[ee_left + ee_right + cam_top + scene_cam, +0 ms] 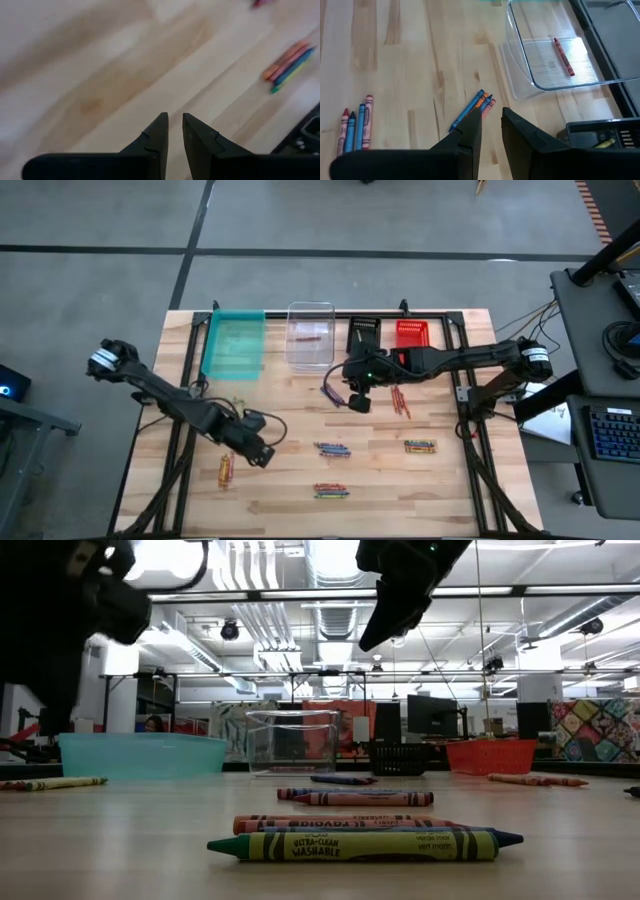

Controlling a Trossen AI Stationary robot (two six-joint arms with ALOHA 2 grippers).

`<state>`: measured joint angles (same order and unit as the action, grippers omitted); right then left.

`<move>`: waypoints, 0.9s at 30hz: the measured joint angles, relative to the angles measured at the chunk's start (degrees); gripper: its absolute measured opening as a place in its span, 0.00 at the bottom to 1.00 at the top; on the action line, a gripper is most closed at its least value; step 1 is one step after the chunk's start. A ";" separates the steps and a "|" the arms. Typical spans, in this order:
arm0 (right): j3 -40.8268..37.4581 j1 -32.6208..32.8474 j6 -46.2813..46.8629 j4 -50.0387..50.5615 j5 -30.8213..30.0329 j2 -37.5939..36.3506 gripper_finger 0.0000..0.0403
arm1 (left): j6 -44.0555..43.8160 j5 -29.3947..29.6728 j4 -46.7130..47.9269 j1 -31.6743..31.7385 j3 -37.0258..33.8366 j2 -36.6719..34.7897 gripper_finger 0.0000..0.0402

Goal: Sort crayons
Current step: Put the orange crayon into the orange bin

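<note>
Right gripper [491, 131], nearly clenched and empty, hovers mid-frame over the blue-orange crayons [472, 109] beside the clear bin [520, 60]; light, stiff, likely roll—you pinch mid-length; left gripper [175, 137] empty, lower left.

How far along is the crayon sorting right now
Barely started. Done: one red crayon lies in the clear bin, and a yellowish one shows in the black bin. In hand: nothing; the left gripper and right gripper are empty, nearly closed. Left: several crayon clusters on the table, such as the blue-orange group.
</note>
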<state>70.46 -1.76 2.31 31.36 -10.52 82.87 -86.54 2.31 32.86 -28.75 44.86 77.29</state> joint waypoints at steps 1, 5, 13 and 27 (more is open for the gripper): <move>0.00 0.00 0.00 -0.36 0.02 0.00 0.16 | -0.95 -1.18 0.00 -0.11 0.00 0.83 0.10; 0.11 0.00 0.08 -0.47 0.00 0.00 0.16 | -1.69 -3.41 0.20 -0.76 0.41 3.48 0.10; 0.11 0.00 0.63 -0.38 0.02 0.00 0.16 | -6.40 -7.27 12.35 -3.16 4.63 7.35 0.10; -0.82 0.76 5.37 20.07 0.49 -0.28 0.15 | -8.31 -5.87 23.60 -6.47 10.74 9.85 0.14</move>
<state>69.64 -1.00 7.67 51.43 -10.03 82.59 -94.85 -3.55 56.45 -35.22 55.60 87.14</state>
